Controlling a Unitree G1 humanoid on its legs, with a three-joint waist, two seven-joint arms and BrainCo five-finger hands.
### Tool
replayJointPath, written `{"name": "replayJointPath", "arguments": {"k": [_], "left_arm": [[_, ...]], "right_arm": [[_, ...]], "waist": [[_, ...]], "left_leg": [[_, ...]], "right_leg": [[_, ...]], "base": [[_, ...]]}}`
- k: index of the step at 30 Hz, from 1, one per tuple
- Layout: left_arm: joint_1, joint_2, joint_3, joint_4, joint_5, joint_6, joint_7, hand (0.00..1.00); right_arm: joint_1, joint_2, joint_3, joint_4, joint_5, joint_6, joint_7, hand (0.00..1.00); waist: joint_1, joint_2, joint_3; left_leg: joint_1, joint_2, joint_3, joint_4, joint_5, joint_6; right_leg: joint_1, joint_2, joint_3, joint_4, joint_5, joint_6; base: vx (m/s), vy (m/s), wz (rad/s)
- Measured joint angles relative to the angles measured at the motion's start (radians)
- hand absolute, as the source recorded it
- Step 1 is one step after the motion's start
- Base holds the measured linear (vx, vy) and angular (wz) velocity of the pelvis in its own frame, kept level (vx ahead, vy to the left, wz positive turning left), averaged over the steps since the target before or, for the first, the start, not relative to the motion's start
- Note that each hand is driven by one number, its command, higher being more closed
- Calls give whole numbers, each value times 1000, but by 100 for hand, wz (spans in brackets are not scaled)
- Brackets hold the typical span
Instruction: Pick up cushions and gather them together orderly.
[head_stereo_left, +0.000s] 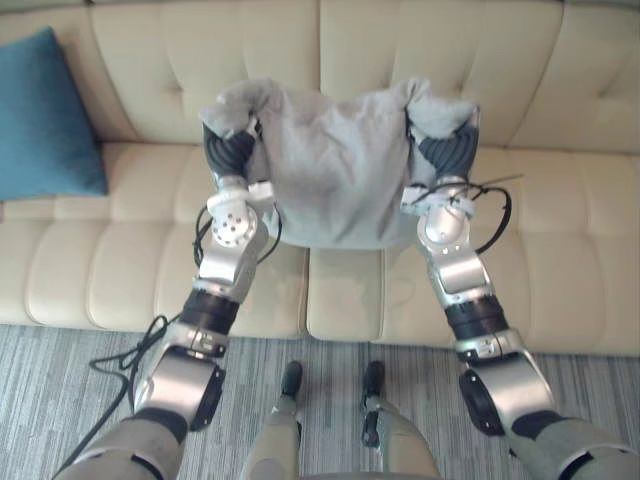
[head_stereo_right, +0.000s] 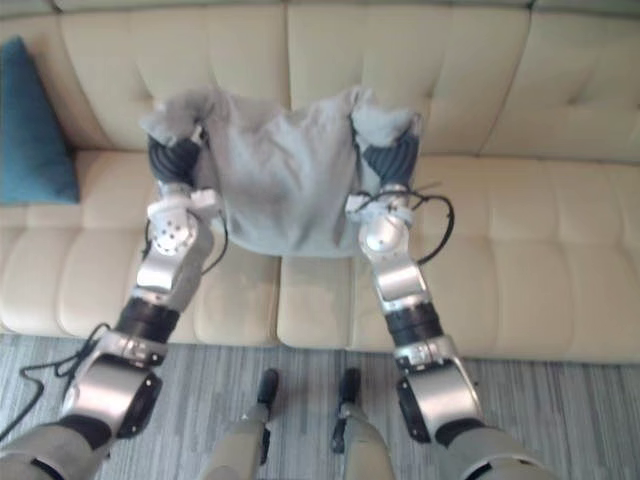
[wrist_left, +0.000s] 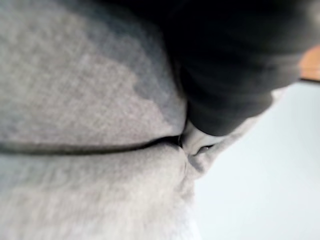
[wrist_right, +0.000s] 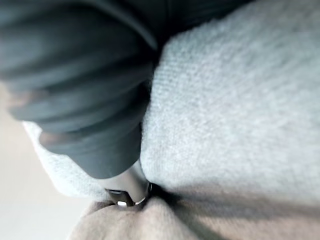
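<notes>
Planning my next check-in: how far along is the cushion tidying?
Nothing is gathered yet. In hand: the grey cushion, held up over the sofa between the left hand and right hand. Left: probably setting it against the backrest in the middle of the sofa.

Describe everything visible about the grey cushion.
The grey cushion is soft, fuzzy fabric, roughly square, sagging. It hangs upright before the backrest of the cream sofa, held up by its two upper corners: the left robot hand grips one, the right robot hand the other, fabric bunching over both. Whether it touches the seat is unclear.
</notes>
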Motion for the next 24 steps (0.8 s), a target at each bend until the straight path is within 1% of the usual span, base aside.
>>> {"name": "replayJointPath", "arguments": {"k": [1, 3, 4, 5, 6, 10, 13, 16, 17, 19, 20, 22, 24], "left_arm": [[-15, 4, 0, 10, -4, 0, 0, 100], [-104, 14, 9, 63, -4, 0, -3, 100], [-114, 14, 11, 72, -4, 0, -3, 100], [-135, 14, 21, 98, -3, 1, -3, 0], [-146, 13, 31, 120, -3, 1, -2, 0], [-185, 7, 60, 181, -2, 0, 2, 0], [-242, 8, 93, 241, -3, 1, 1, 0], [-285, 9, 123, 285, 9, 13, -1, 0], [-306, 11, 136, 298, 9, 18, -2, 0], [-329, 20, 159, 315, 10, 25, -3, 0], [-337, 50, 169, 327, 5, 34, -23, 0], [-337, 70, 187, 333, -1, 35, -36, 0], [-337, 117, 225, 351, -16, 48, -58, 0]], "right_arm": [[-16, -1, 0, 12, -1, 0, -4, 100], [-91, -23, -1, 60, 0, 2, -17, 100], [-100, -26, -1, 69, 0, 3, -18, 100], [-122, -30, -1, 96, 1, 3, -19, 0], [-137, -31, -1, 120, 0, 3, -21, 0], [-159, -57, -1, 140, 3, 3, -25, 0], [-221, -75, -19, 179, 24, 3, -21, 0], [-254, -88, -43, 202, 113, 1, -16, 0], [-269, -105, -54, 210, 152, 1, -15, 0], [-304, -128, -64, 238, 179, 1, -10, 0], [-359, -165, -69, 309, 243, 1, 30, 0], [-386, -196, -72, 344, 283, 2, 60, 0], [-411, -244, -103, 375, 370, 3, 107, 0]], "waist": [[-1, 0, 1], [-7, -2, 19], [-8, -2, 22], [-11, -3, 29], [-14, -2, 36], [-17, -2, 46], [-17, -2, 47], [-16, -3, 53], [-16, -3, 60], [-16, -2, 75], [-16, -2, 80], [-14, -2, 80], [-12, -2, 80]], "left_leg": [[-11, 2, 3, 0, 1, -1], [-64, 11, 15, -3, 9, -7], [-71, 12, 16, -4, 9, -7], [-87, 13, 21, -6, 10, -8], [-99, 16, 25, -6, 10, -8], [-122, 25, 24, -7, 10, -9], [-122, 28, 23, -7, 11, -10], [-129, 29, 19, -7, 12, -11], [-133, 28, 18, -8, 13, -13], [-131, 28, 10, -8, 16, -18], [-130, 29, 4, -8, 16, -18], [-130, 29, 1, -8, 16, -19], [-128, 30, -2, -8, 17, -19]], "right_leg": [[-8, 3, 3, -9, 8, 0], [-35, 16, 11, -79, 57, -5], [-38, 18, 11, -91, 64, -4], [-45, 24, 16, -115, 79, -6], [-50, 28, 21, -136, 92, -6], [-66, 37, 21, -146, 94, -7], [-65, 39, 20, -147, 94, -7], [-64, 37, 13, -156, 94, -7], [-58, 35, 7, -167, 94, -7], [-47, 35, 0, -176, 98, -8], [-43, 35, -8, -178, 99, -9], [-42, 36, -11, -177, 99, -9], [-39, 35, -17, -175, 99, -9]], "base": [[-9, -24, -24], [-4, -18, -16], [-5, -7, -13], [-6, 0, -12], [-6, 0, -12], [-1, 1, -2], [7, 5, 1], [14, 24, 9], [8, 40, 14], [3, 41, 16], [-1, 41, 14], [3, 42, 6], [12, 54, 4]]}}
